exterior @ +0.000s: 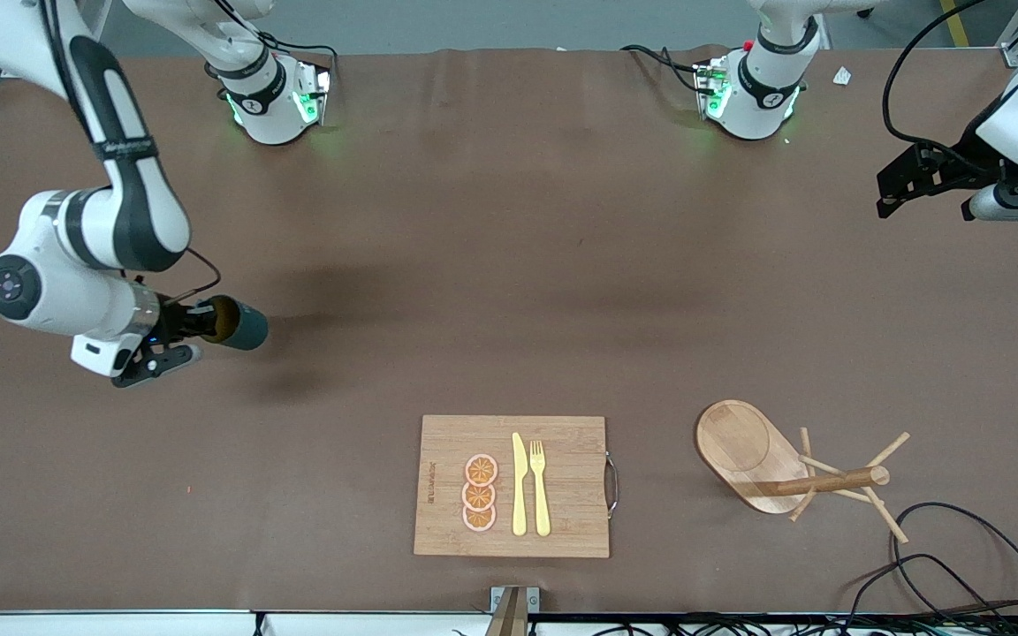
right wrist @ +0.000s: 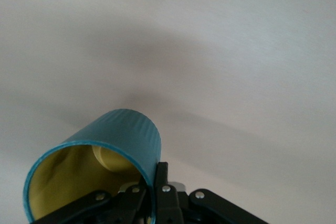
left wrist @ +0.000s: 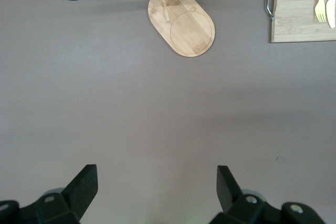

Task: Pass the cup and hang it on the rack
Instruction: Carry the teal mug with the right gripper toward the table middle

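Note:
The dark teal cup (exterior: pixel 242 325) with a mustard-yellow inside lies on its side in my right gripper (exterior: pixel 207 321), held above the table at the right arm's end. In the right wrist view the fingers pinch the cup's (right wrist: pixel 105 156) rim, one inside and one outside; the handle is hidden. The wooden rack (exterior: pixel 792 473) stands near the front camera toward the left arm's end; its oval base also shows in the left wrist view (left wrist: pixel 184 22). My left gripper (exterior: pixel 902 185) is open and empty, raised over the table's edge at the left arm's end, with both fingertips (left wrist: pixel 86 182) spread wide.
A bamboo cutting board (exterior: pixel 438 481) near the front camera holds three orange slices (exterior: pixel 480 493), a yellow knife (exterior: pixel 519 484) and a fork (exterior: pixel 540 486). Black cables (exterior: pixel 960 565) lie beside the rack at the table's front edge.

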You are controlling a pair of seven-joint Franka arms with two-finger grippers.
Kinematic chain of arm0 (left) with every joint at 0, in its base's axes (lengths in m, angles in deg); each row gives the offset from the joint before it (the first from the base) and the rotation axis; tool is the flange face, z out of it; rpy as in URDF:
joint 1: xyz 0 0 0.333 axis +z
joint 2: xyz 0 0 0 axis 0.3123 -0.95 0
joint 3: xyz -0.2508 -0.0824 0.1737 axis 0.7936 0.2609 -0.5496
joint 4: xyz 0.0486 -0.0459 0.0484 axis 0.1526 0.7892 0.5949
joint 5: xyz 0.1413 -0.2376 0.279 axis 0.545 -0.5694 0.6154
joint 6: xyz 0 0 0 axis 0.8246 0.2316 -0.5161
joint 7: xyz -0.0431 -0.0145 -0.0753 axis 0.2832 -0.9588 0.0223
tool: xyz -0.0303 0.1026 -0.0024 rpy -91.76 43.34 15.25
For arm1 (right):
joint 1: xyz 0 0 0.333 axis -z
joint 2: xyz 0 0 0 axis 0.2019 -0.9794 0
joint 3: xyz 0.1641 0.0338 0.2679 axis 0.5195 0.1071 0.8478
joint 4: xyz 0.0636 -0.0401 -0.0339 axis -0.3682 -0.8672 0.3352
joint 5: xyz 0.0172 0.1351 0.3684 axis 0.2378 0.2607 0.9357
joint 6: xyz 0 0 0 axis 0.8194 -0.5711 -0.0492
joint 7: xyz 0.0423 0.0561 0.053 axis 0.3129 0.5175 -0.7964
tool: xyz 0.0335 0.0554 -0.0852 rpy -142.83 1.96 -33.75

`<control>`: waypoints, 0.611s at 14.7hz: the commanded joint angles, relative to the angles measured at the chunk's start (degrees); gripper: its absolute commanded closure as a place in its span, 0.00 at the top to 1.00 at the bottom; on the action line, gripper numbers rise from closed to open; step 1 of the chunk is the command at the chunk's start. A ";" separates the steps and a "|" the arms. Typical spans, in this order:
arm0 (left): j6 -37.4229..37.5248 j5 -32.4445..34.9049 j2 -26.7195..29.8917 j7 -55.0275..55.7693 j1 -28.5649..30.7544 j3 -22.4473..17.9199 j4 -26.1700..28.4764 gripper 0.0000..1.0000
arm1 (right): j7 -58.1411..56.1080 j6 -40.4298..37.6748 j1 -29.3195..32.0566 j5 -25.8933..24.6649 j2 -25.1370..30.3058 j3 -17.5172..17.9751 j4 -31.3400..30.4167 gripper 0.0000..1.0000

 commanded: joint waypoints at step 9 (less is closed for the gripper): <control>0.21 0.01 -0.26 -0.98 0.45 0.14 -0.95 1.00 | 35.01 -1.74 -26.24 4.42 0.14 -0.46 6.54 0.00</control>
